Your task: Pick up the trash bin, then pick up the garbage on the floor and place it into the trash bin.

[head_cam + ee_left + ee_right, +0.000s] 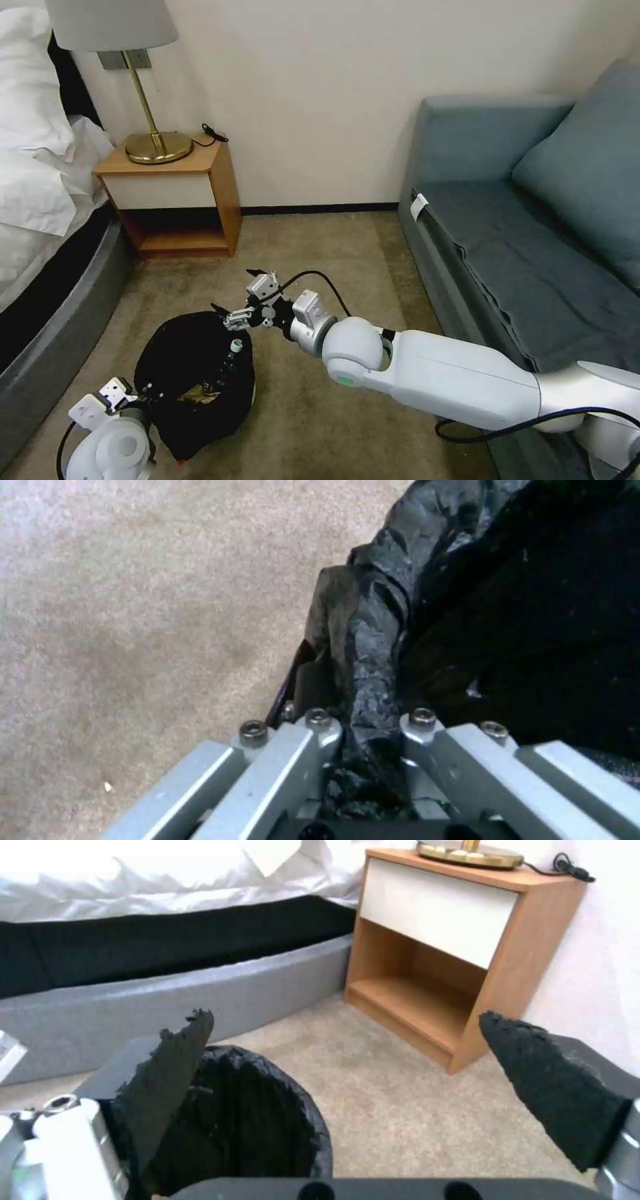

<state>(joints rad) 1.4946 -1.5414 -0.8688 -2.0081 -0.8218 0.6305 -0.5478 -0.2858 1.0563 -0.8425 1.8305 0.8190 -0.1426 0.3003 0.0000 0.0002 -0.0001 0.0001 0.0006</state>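
The trash bin [193, 380], lined with a crinkly black bag, sits low over the beige carpet [320, 267], in front of the wooden nightstand [180, 193] and tilted slightly. Inside it lie a small clear bottle [231, 357] with a white cap, leaning against the wall of the bin nearest the nightstand, and a brown-gold wrapper [200, 395] lower down.

The left gripper [127, 400] is at the bin's rim on the side nearest the bed. In the left wrist view its 2 fingers [313, 740] are closed narrowly on a fold of the black bag and the rim beneath it.

The right gripper [243, 297] hangs just above the bin's rim on the nightstand side, between the bin and the nightstand. Its 2 black fingertips [173, 1060] are spread wide with nothing between them; in the right wrist view the bin's dark opening [253, 1120] lies below 1 of them.

A brass lamp [150, 140] stands on the nightstand. A bed [40, 200] with white sheets is on the far side of the nightstand from a blue-grey sofa [520, 220].
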